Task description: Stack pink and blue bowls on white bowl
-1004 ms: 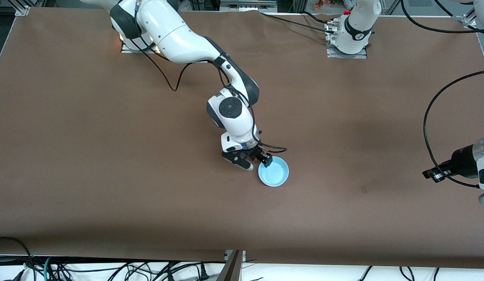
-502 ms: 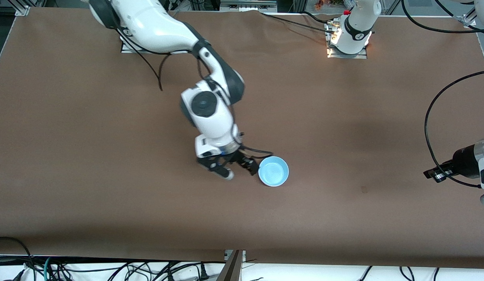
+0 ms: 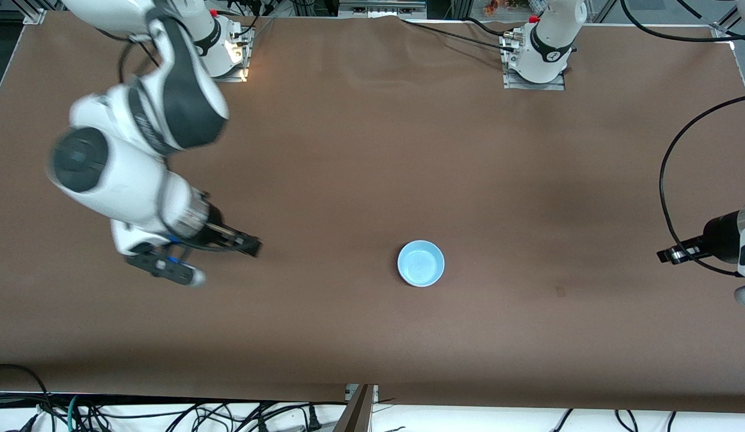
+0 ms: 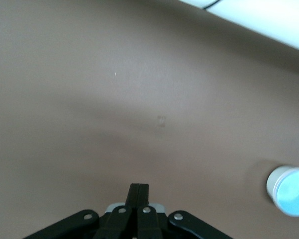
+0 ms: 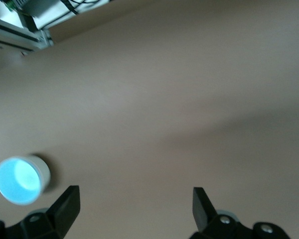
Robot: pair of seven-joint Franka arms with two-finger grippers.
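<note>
Right end effector (image 3: 225,261): up over the surface (image 3: 372,150) toward the right arm's end, fingers spread wide, nothing between them, touching nothing. Right wrist view confirms: both fingertips (image 5: 65,204) stand well apart with bare surface between.

Left end effector (image 3: 669,255): over the edge of the surface at the left arm's end, fingers pressed together, empty. In the left wrist view the two fingers (image 4: 138,199) meet in a single closed point. That arm is moving.

Count, largest first: one brown surface; two arms, two end effectors; one bowl stack showing.

Bowl stack: blue bowl (image 3: 421,263) sits upright, mouth up, near the middle of the surface, somewhat toward the front camera. Only blue shows from the front view. Both wrist views show a white wall below the blue rim, so a white bowl (image 5: 42,172) sits under it. Pink bowl cannot be made out in any view.

Relation: stack lies on the surface between the two end effectors, well apart from both, closer to the right one. Neither touches it.
</note>
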